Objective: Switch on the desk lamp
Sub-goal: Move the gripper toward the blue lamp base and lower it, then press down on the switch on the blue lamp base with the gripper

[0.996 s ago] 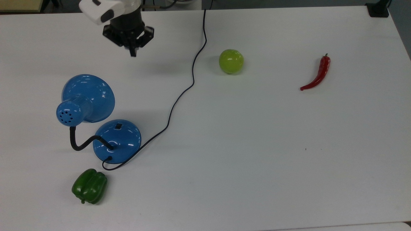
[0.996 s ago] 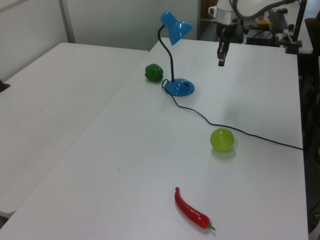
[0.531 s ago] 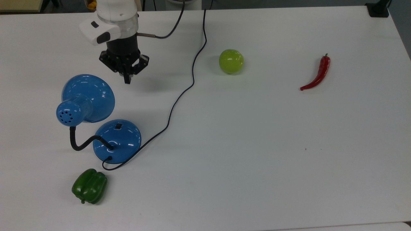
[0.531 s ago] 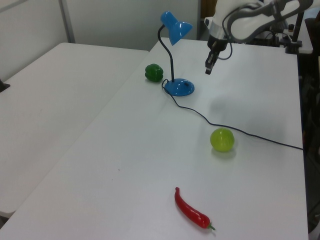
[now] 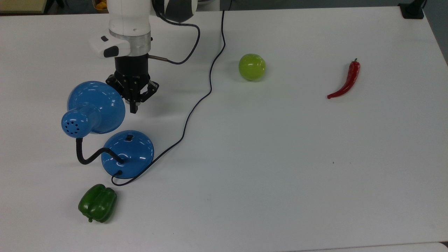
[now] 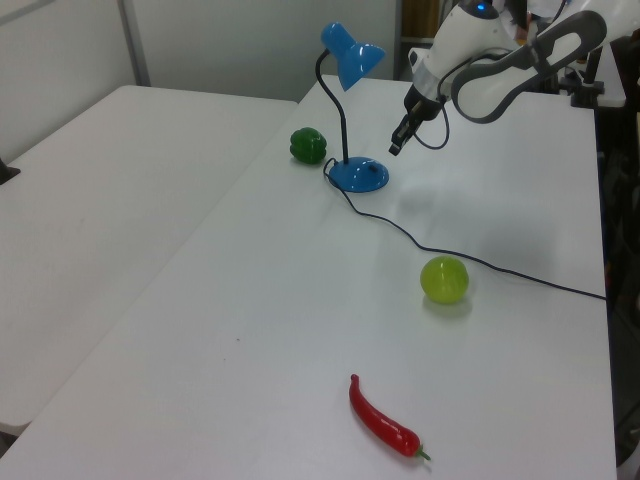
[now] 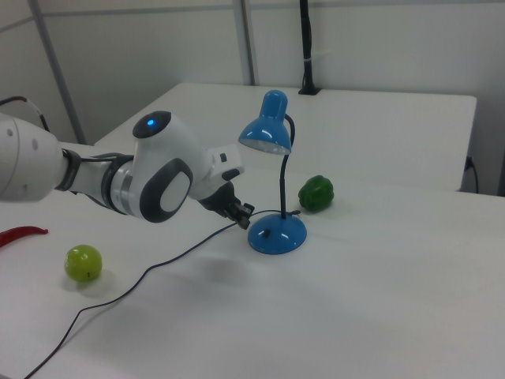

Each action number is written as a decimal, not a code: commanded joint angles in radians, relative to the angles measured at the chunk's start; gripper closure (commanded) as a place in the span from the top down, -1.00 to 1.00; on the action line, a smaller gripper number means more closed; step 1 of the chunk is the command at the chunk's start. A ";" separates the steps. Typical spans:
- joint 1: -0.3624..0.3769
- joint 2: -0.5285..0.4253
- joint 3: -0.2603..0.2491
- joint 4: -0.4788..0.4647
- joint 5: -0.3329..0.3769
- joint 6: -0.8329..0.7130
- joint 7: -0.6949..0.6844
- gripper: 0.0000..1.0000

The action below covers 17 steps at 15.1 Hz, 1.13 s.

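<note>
gripper (image 5: 134, 109) is hanging above the table with fingers pressed together, just beside the shade. desk lamp (image 5: 127, 154) is sitting toward the top view's left; its switch (image 5: 129, 138) is lying directly below the fingertips in the top view, unpressed.

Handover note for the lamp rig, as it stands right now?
Gripper: shut, holding nothing, pointing down above the table beside the shade, short of the base in the top view.
Desk lamp: upright near the top view's left edge, shade bent over on the gooseneck; the switch sits on the base's top, facing the gripper. Cord runs off the far table edge.
Done: approach under way; the switch is not touched, no light seen from the shade.
Left: bring the gripper down onto the switch and press.
Nearby: green pepper, green apple, red chili, all apart from the lamp.
</note>
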 commanded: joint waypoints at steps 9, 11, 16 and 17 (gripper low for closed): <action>-0.006 0.162 -0.018 0.109 0.001 0.152 0.065 -1.00; -0.006 0.181 -0.018 0.121 0.001 0.154 0.065 -1.00; -0.004 0.208 -0.018 0.143 0.001 0.154 0.065 -1.00; -0.006 0.213 -0.018 0.147 0.001 0.154 0.065 -1.00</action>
